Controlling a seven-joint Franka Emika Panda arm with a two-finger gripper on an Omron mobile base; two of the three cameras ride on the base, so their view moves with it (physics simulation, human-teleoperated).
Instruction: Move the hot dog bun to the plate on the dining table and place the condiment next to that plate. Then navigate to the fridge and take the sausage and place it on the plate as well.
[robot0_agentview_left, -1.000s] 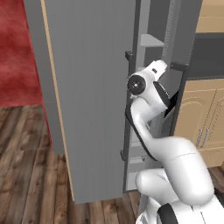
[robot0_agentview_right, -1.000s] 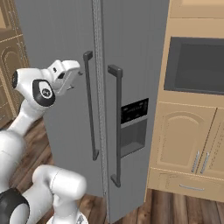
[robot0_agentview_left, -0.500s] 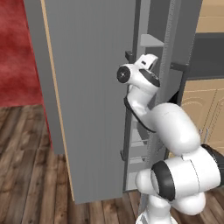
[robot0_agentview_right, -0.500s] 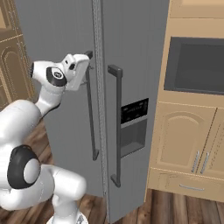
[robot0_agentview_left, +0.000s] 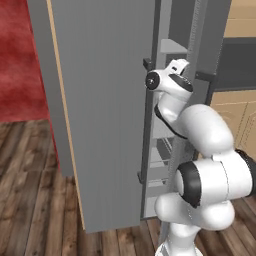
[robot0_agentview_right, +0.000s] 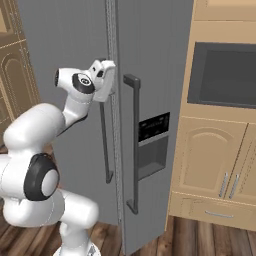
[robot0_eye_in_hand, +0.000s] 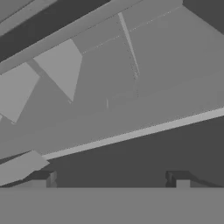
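Swung in from a second ago, the gripper (robot0_agentview_right: 106, 80) now sits at the fridge (robot0_agentview_right: 150, 60) door seam, jaws' state untellable; the left handle (robot0_agentview_right: 104, 145) at 6 o'clock should be approached squarely.

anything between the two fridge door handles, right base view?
The gripper and the seam where the doors meet. The left handle and right handle flank it; the gripper sits there, on the fridge.

one fridge (robot0_agentview_right: 150, 60), two handles (robot0_agentview_right: 134, 145), perhaps several shelves (robot0_agentview_left: 172, 47)

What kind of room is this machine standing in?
Most likely a kitchen: a tall grey fridge with a dark dispenser panel, wooden cabinets beside it, and a dark built-in oven-like opening above them.
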